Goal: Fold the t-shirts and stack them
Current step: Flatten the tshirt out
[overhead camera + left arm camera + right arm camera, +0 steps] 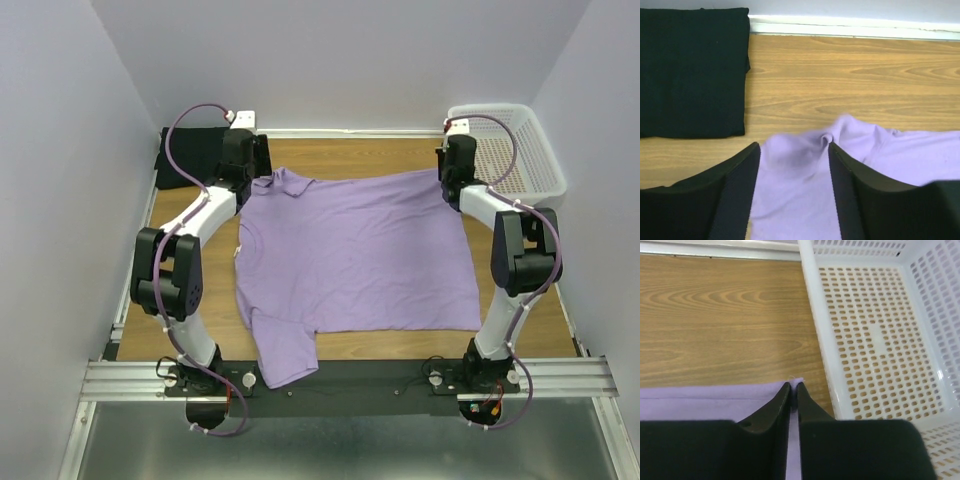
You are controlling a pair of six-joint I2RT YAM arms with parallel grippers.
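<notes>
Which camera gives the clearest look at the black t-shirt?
Left wrist: the folded black t-shirt lies unobstructed on the table, close up. Top external shows it partly hidden behind the left arm. Right wrist misses it.

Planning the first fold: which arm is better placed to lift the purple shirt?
Right, probably: the right end effector is shut on a corner of the purple shirt; the left end effector straddles the fabric, open.
</notes>
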